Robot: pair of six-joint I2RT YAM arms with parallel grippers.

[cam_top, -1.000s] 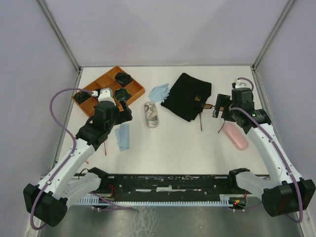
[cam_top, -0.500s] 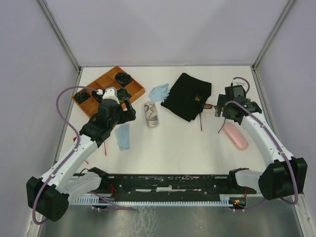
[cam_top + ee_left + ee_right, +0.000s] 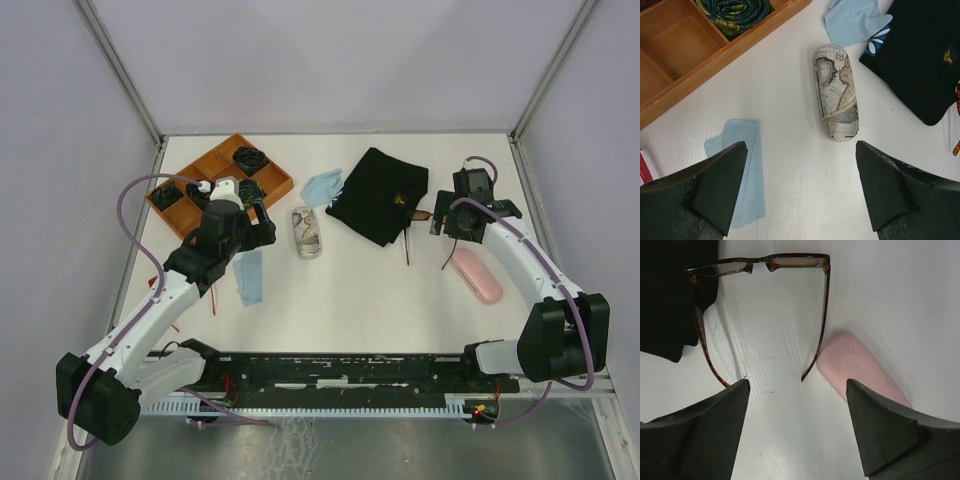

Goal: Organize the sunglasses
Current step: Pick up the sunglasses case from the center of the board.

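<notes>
1. the right gripper [image 3: 797, 390], jaws apart and empty, hovers over the brown-tinted sunglasses [image 3: 762, 260]: front bar at 12 o'clock running 9-to-3, unfolded arms trailing toward 6
2. the left gripper [image 3: 800, 160], also agape, is well apart, to the left of the map-print case [image 3: 836, 92]
3. on the white table [image 3: 890, 290], black cloth [image 3: 665, 300] crowds 9 o'clock and the pink case [image 3: 860, 372] lies just beside one arm tip at 4
</notes>
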